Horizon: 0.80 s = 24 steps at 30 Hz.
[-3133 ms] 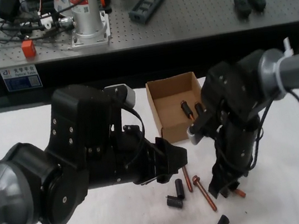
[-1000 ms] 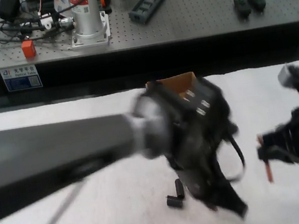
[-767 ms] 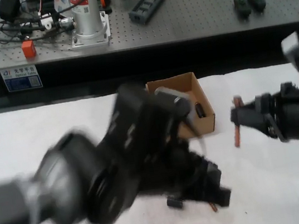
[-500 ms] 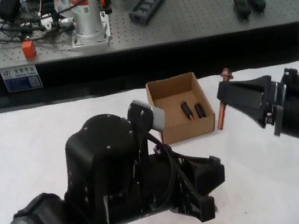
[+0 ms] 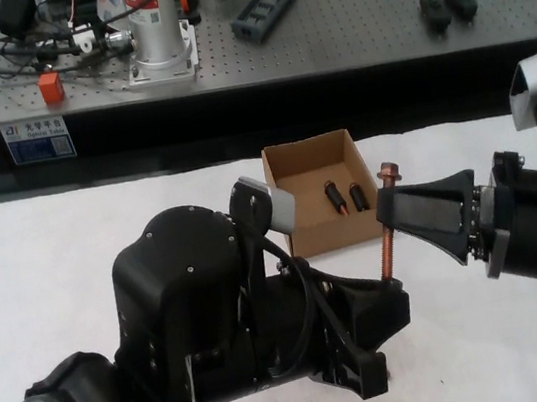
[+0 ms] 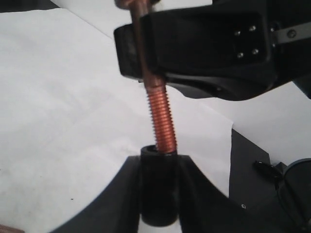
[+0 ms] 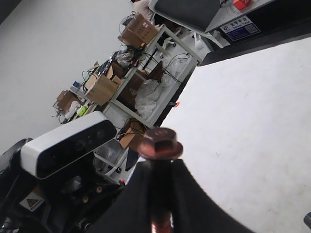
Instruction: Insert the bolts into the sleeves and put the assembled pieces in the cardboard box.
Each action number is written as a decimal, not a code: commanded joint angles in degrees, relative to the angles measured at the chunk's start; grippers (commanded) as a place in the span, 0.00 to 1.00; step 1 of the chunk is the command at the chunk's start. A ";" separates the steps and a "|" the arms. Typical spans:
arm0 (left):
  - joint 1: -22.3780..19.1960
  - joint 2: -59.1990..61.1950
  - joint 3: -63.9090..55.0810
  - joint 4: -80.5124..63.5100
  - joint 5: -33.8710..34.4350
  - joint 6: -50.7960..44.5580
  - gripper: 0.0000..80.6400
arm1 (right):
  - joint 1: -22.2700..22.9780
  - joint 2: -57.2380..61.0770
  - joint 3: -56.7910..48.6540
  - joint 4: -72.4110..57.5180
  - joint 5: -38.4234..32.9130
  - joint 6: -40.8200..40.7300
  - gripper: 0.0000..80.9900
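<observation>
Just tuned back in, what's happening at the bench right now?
The right gripper holds a copper bolt upright, just below its head. The left gripper grips a black sleeve beneath it. The bolt's threaded tip sits at the sleeve's mouth, with most of the thread outside. Two assembled pieces lie in the cardboard box.

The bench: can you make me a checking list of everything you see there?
Surface: white cloth covers the bench.
Job's things: copper bolt upright, tip at the mouth of the black sleeve; cardboard box holds two assembled pieces.
Clutter: black tray, orange block and two black knobs on the metal table behind.
Grippers: right gripper shut on the bolt; left gripper shut on the sleeve.
Cables: tangle on the metal table.
Surroundings: shelves stacked with boxes.
</observation>
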<state>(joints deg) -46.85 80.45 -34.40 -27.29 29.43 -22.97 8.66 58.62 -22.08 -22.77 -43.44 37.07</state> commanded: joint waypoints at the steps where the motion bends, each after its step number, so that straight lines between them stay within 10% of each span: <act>1: 0.14 -0.86 -0.11 -1.52 -0.77 -0.66 0.01 | 0.17 -0.60 0.00 0.17 -0.92 -1.14 0.02; 24: 0.14 -0.86 -0.11 -5.09 -4.64 -0.40 0.01 | 0.17 -0.60 0.00 2.28 -2.31 -3.63 0.02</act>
<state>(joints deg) -46.85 80.45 -33.56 -28.99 26.85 -22.97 8.66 58.62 -22.08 -21.51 -43.90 34.06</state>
